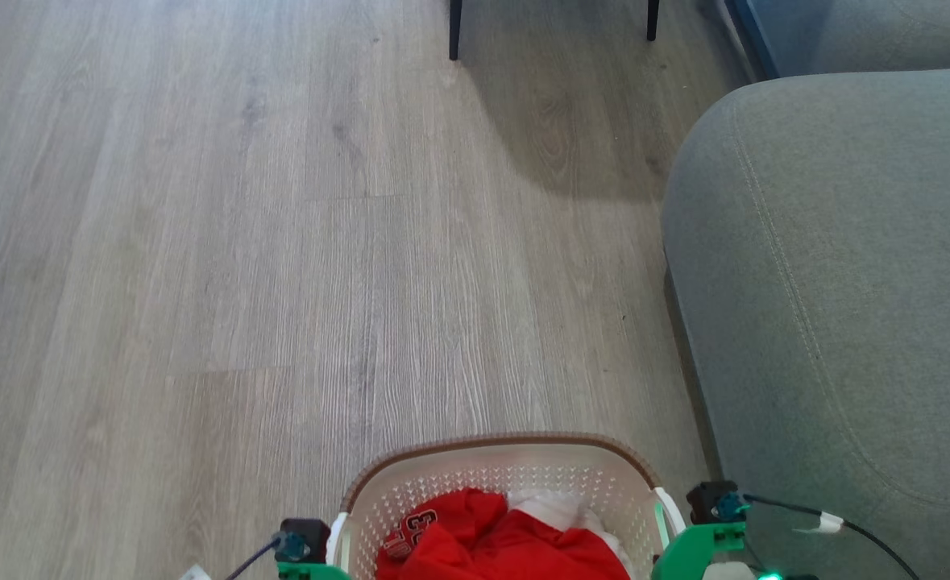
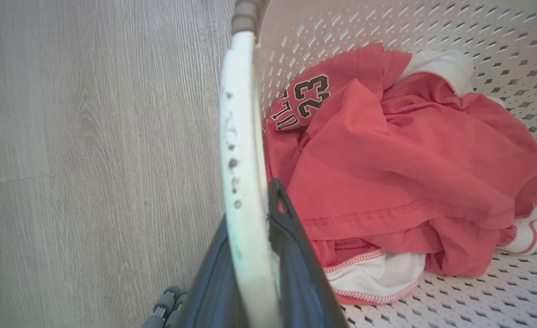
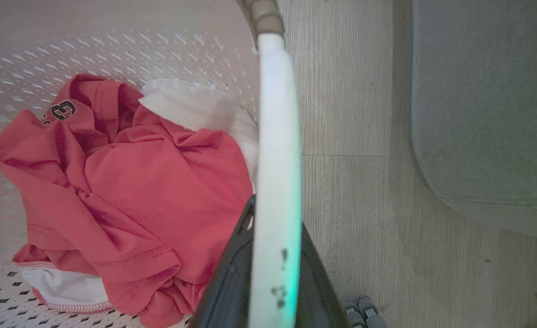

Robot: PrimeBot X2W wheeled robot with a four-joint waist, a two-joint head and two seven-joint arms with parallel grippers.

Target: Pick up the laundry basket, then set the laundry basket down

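Perforated matt plastic laundry basket (image 2: 432, 27); red cloth (image 2: 409, 159); wood-grain floor (image 1: 281, 242), possibly laminate.

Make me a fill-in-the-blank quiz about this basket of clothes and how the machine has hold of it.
1. The laundry basket holds a crumpled ____ garment bearing the number 23.
2. The left gripper and the right gripper are each clamped on one of the basket's white side ____.
3. The grey sofa stands on the robot's ____ side of the basket.

Missing words: red; handles; right.
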